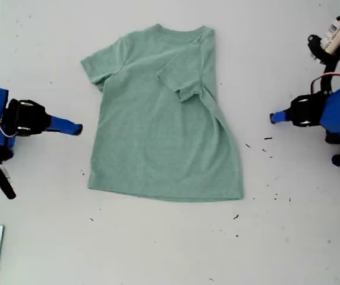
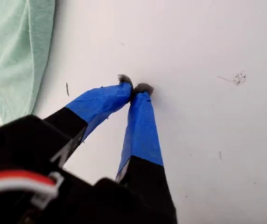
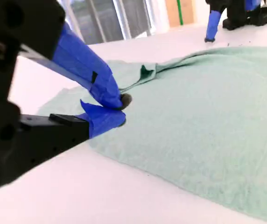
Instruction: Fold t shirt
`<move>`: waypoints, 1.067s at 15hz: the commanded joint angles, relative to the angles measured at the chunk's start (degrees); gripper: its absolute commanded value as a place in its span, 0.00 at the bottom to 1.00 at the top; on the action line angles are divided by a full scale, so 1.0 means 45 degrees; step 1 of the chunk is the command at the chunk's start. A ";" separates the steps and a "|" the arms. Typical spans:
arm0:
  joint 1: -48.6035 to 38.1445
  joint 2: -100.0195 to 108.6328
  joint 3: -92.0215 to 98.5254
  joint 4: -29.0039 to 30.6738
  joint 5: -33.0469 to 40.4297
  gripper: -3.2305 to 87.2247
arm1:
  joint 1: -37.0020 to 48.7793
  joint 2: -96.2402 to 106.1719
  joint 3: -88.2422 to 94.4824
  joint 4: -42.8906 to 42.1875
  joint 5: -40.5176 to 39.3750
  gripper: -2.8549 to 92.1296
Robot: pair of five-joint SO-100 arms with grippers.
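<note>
Exterior view: t shirt (image 1: pixel 164 124) flat on white table (image 1: pixel 289 237), one sleeve folded inward, my first gripper (image 2: pixel 134 88) clenched empty beside it, my second gripper (image 3: pixel 120 108) closed, holding nothing.

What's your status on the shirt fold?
Both grippers shut, empty: my first gripper on bare table, my second gripper beside the shirt. One sleeve folded in, rest flat. Nothing in the way.
</note>
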State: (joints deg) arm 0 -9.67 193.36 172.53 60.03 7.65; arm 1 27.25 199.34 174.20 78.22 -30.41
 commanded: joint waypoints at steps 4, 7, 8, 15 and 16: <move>-0.7578 -1.2402 -1.2598 0.4375 0.5312 0.10 | 0.0039 0.0215 0.0469 0.0020 0.0078 0.06; -0.9648 -1.5937 -1.5312 0.5039 0.7246 0.39 | 0.0000 0.0215 0.0469 -0.0020 0.0059 0.06; -1.0020 -1.6465 -1.5449 0.5020 0.7539 0.40 | -0.0020 0.0215 0.0469 -0.0020 0.0039 0.06; -1.0469 -2.0371 -1.2832 0.0781 0.7832 0.37 | -0.0137 0.0215 0.0469 -0.0039 0.0059 0.06; -1.0254 -2.1348 -1.2871 0.0313 0.7754 0.37 | -0.0156 0.0215 0.0469 -0.0039 0.0059 0.06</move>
State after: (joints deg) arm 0 -56.87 100.63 114.96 63.81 42.71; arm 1 27.25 199.34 174.38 78.22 -30.41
